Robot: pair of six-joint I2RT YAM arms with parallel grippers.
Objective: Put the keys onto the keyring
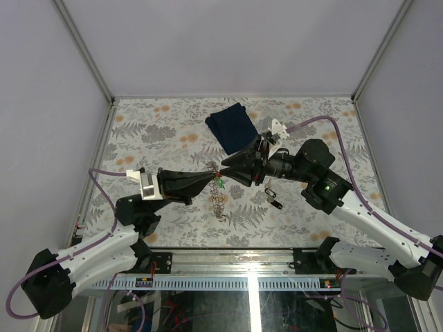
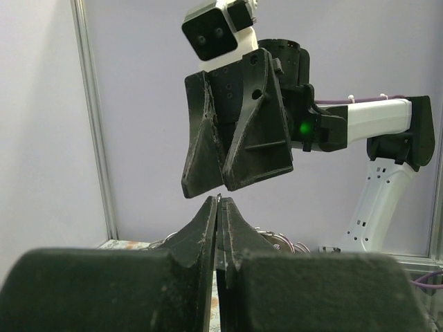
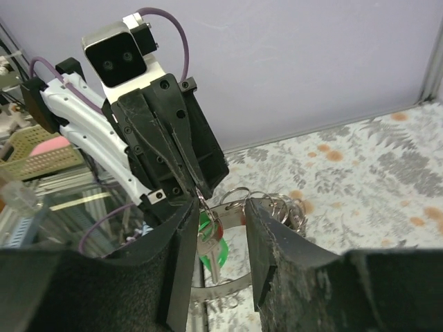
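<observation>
Right jaws apart, partly masking green key; keyring tangle unclear.

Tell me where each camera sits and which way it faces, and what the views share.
Top external: above and behind the bases, looking down at the table; both arms show, left gripper and right gripper tip to tip.
Left wrist: behind its own shut fingers, facing the right gripper.
Right wrist: behind its own parted fingers, facing the left gripper holding the keyring.
Shared: each wrist view shows the opposite gripper.

Green key between parted fingers
</observation>
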